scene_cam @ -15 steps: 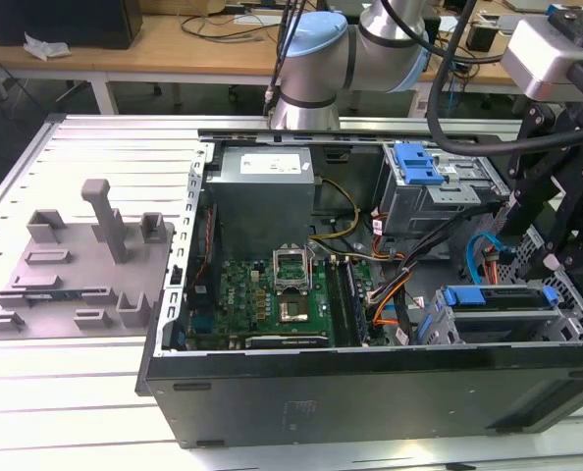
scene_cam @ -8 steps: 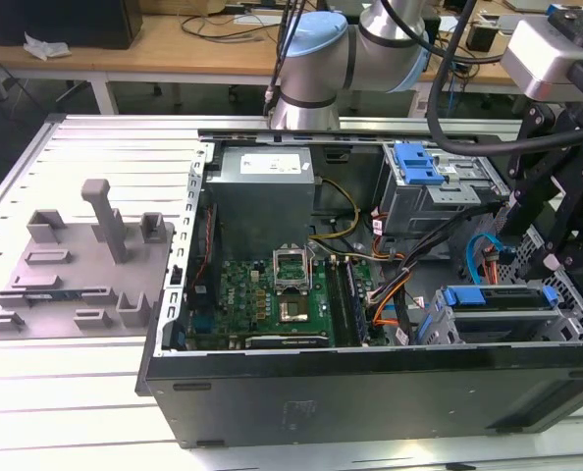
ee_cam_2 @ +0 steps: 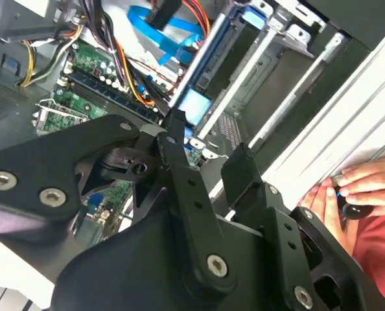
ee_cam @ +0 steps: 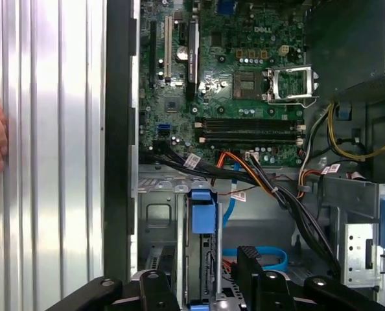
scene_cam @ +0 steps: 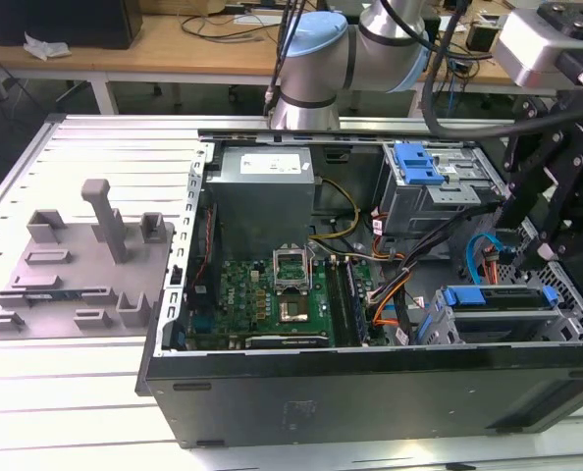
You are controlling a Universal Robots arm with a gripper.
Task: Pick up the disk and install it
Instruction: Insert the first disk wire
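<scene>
The disk (ee_cam: 202, 217) sits in a grey metal bay at the near corner of the open computer case (scene_cam: 370, 392), on the exterior view's right, with its bright blue carrier bracket facing up. The tool (ee_cam: 203, 272) hangs directly above it, its black fingers (ee_cam: 251, 265) spread apart. In both wrist views one finger stands on each side of the blue bracket, with a gap on both sides, so they clamp nothing. Whether the disk is fully seated cannot be told. Beyond it, orange, black and blue cables run across to the green motherboard (scene_cam: 272, 294). Farther back stand the upper drive cage with its blue latch (scene_cam: 416, 162) and the grey power supply (scene_cam: 262, 186). A person's hand (ee_cam_2: 354, 188) rests on the ribbed counter (scene_cam: 76, 412) beside the case. A grey fixture plate (scene_cam: 71, 265) lies near the counter's edge on the exterior view's left.
</scene>
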